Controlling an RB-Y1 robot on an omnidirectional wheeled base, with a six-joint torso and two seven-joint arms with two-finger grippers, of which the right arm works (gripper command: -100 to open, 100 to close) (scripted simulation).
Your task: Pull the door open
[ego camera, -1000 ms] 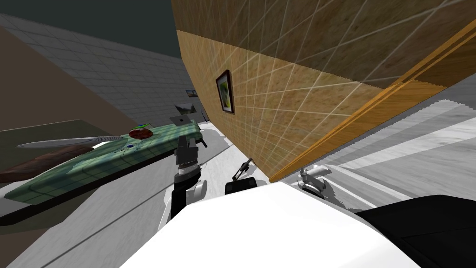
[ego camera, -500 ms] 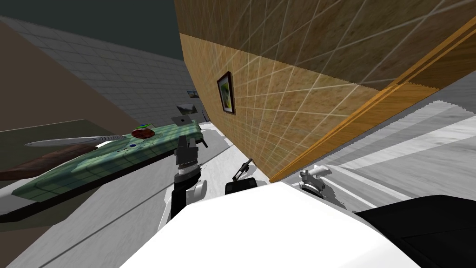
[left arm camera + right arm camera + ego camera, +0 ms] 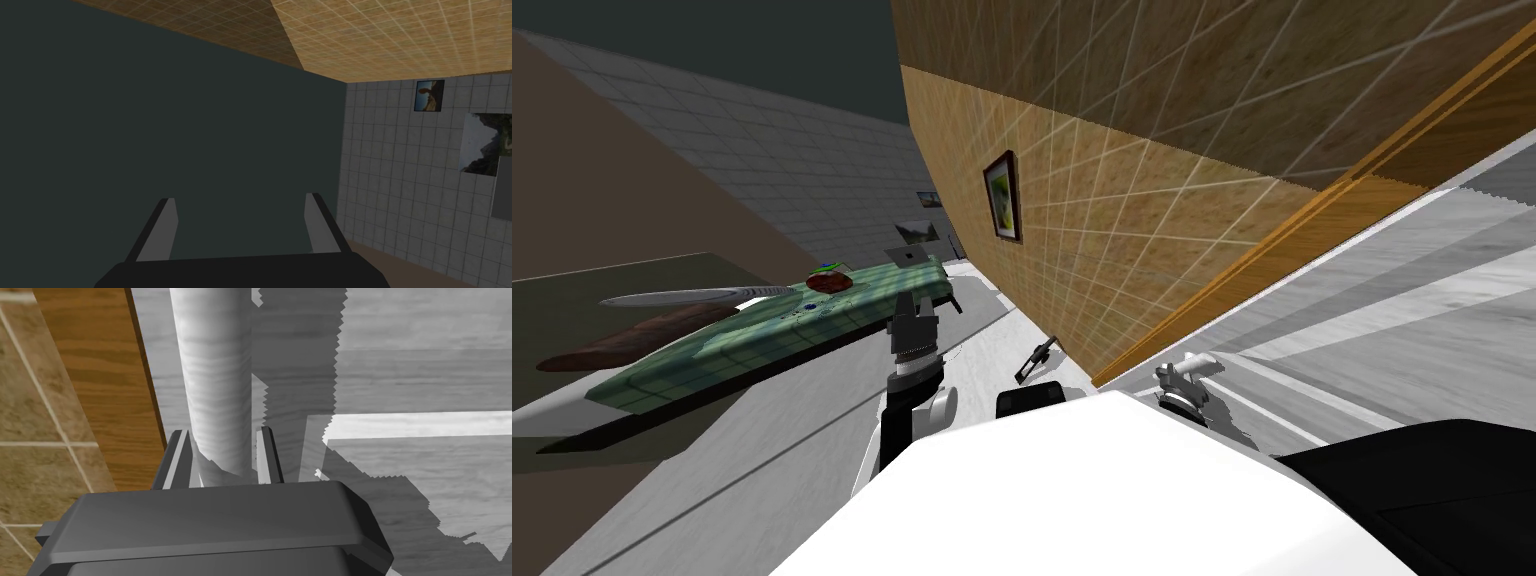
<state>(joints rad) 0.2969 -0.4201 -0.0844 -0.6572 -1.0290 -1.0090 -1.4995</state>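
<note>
Grey wood-grain handle (image 3: 215, 363) is sitting clamped in the right pincer (image 3: 225, 433) just beside the brown door frame (image 3: 95, 388), giving a firm hold for pulling the pale door (image 3: 425, 363) open, while the left pincer (image 3: 240, 197) is hovering spread apart, clear of that frame.

Left gripper (image 3: 240, 197): two thin, flat, light grey blade fingers (image 3: 162, 230) with dark outer edges, set on a wide black box body. Right gripper (image 3: 223, 431): same blades; body dark grey with bevelled corners. Left forearm (image 3: 914, 338): dark grey with a ribbed collar, a rounded white joint (image 3: 943, 405) and a black link beside it. Right wrist (image 3: 1183, 385): pale silver-grey, knobbly.
</note>
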